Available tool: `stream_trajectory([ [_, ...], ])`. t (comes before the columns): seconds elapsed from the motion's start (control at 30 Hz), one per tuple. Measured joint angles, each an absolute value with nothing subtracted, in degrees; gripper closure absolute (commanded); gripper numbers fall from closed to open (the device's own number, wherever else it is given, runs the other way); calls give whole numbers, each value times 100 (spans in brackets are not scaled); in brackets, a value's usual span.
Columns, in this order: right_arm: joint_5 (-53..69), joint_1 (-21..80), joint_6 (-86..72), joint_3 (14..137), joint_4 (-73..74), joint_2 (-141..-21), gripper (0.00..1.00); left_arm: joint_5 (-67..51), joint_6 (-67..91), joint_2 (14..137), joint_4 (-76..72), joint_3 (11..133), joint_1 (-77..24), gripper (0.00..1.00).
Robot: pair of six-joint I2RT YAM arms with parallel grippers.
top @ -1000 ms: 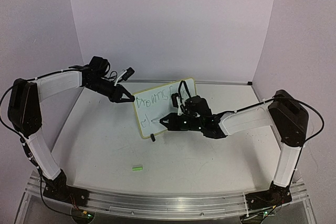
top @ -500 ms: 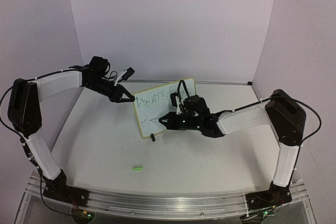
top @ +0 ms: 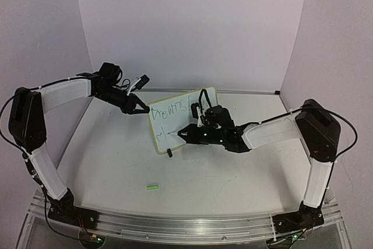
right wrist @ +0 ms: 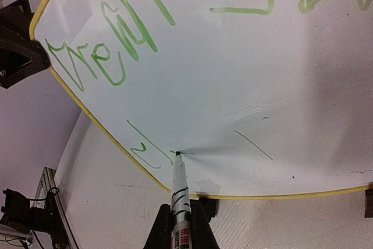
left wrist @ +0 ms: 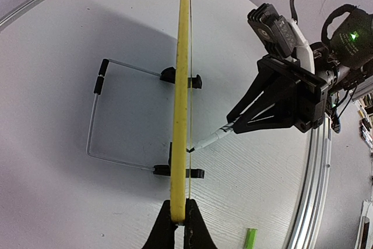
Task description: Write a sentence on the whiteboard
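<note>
The right hand (right wrist: pixel 179 228) pinches a marker (right wrist: pixel 178 182), its tip touching the whiteboard (right wrist: pixel 250 103) below the green sentence (right wrist: pixel 239 11); the left hand (left wrist: pixel 177 221) clamps the board's yellow edge.

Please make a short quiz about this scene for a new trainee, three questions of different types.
1. True or false: the left gripper is shut on the edge of the small glossy white board with the pale yellow frame.
2. What does the right gripper hold? A) a cloth eraser B) a slim white marker pen C) a metal ruler
3. Fill in: the pen's tip meets the board ___ the first line of green handwriting.
Key: 1 true; 2 B; 3 below.
</note>
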State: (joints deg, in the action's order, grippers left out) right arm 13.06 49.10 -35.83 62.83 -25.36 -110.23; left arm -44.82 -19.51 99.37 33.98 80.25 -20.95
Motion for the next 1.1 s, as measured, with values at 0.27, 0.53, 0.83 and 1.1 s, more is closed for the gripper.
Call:
stream_trajectory([
  [0.27,1309,4837,-3580,6283,-2516,-10932,100,-4484,-1951,9937,3398,8025,-2095,100],
  [0.53,1419,4806,-3557,6334,-2489,-10933,100,-4484,-1951,9937,3399,8025,-2095,100],
  [0.83,1597,4790,-3557,6428,-2513,-11016,100,-4483,-1951,9937,3400,8026,-2095,100],
  [1.1,1738,4790,-3578,6427,-2568,-11100,100,-4482,-1951,9937,3398,8025,-2095,100],
])
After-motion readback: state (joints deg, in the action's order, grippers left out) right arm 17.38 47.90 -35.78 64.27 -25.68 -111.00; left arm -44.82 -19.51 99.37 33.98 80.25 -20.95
